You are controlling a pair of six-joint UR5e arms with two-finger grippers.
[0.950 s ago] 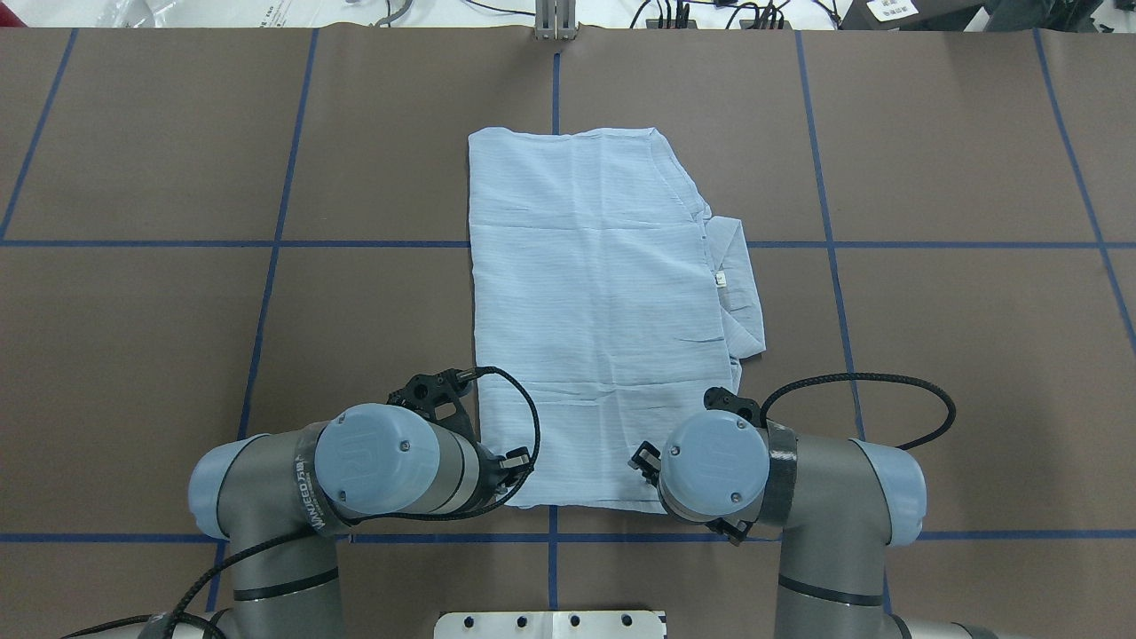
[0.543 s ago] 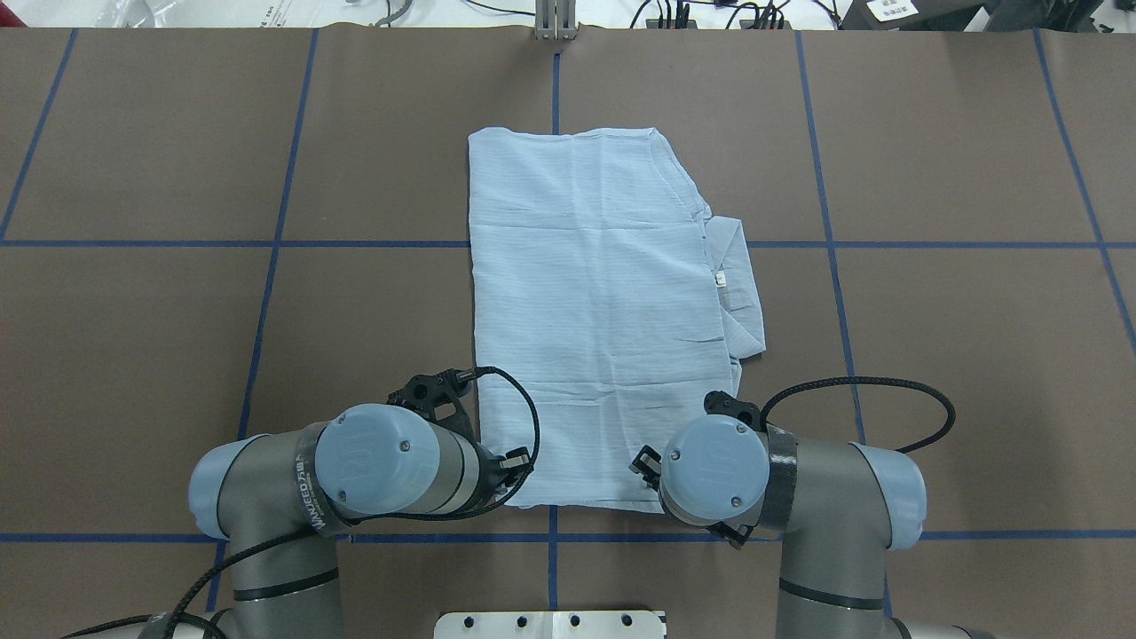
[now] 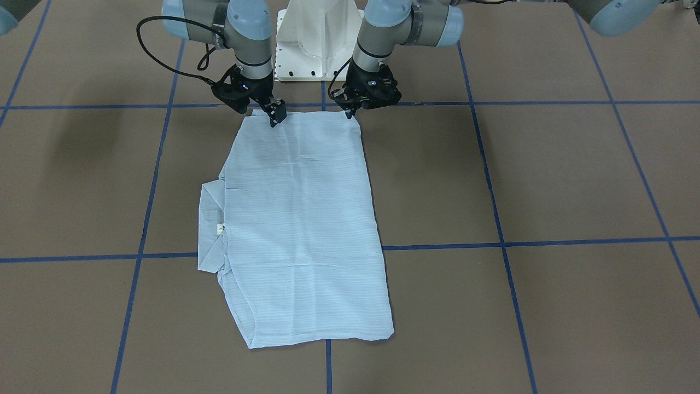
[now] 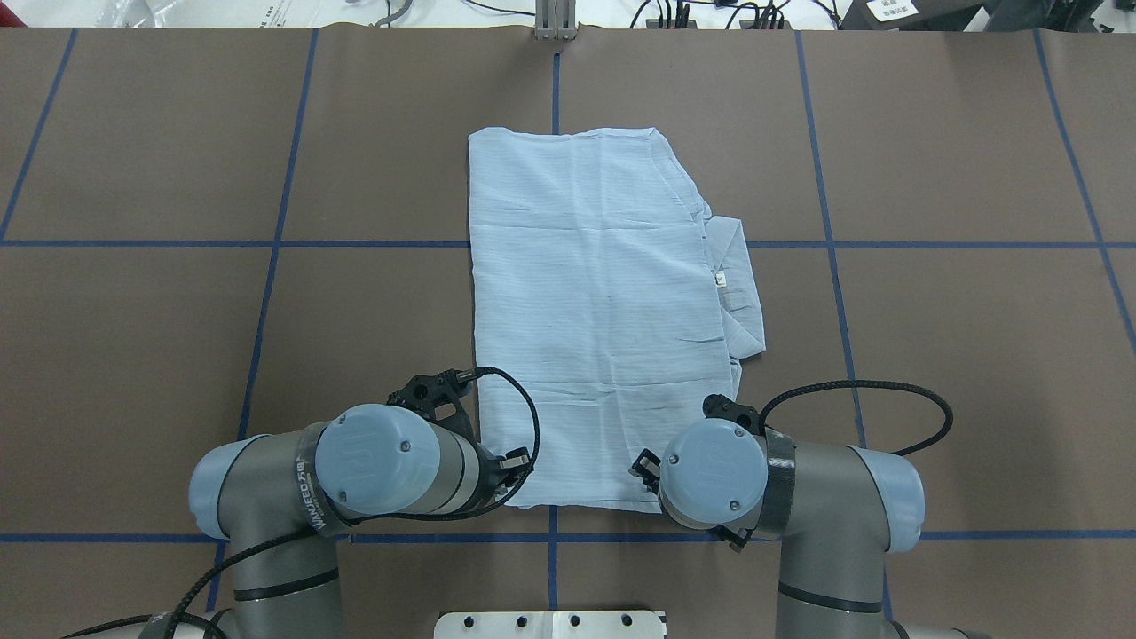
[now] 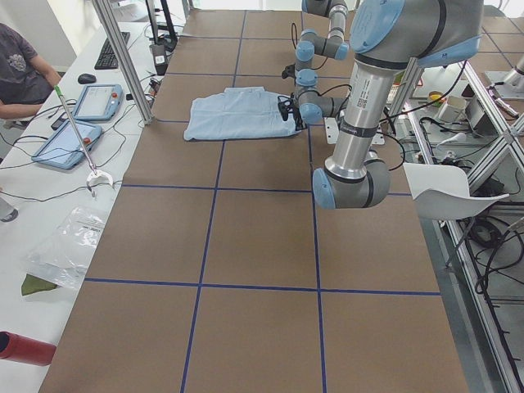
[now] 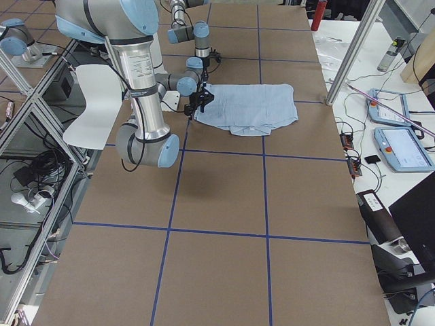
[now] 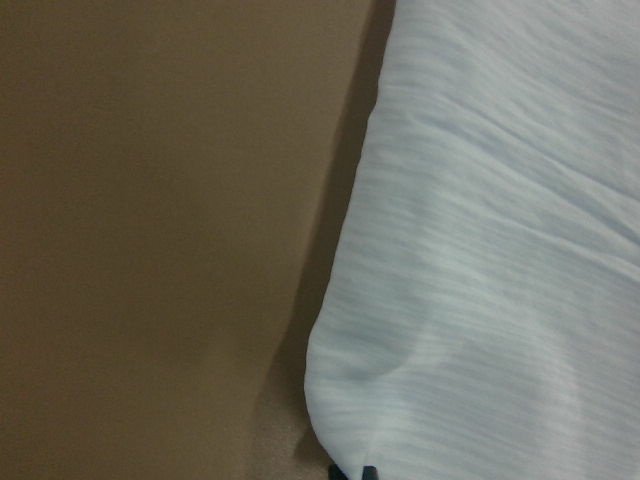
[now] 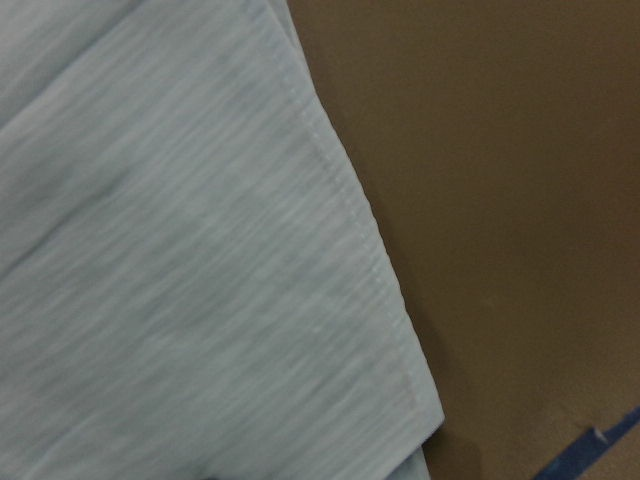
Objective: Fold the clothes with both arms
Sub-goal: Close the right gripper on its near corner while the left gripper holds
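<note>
While the left gripper (image 3: 350,113) and right gripper (image 3: 275,116) are hanging at the shirt's (image 3: 301,219) near corners, the left shut and the right's grasp impossible to tell, a fold seems to be starting, needing even lifting.

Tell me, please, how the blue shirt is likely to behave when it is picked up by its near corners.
The shirt will probably sag and drape, as it lies flat in thin, softly creased layers. It looks light for its size, the cloth being thin. The tucked part poking out at its side may slip loose.
</note>
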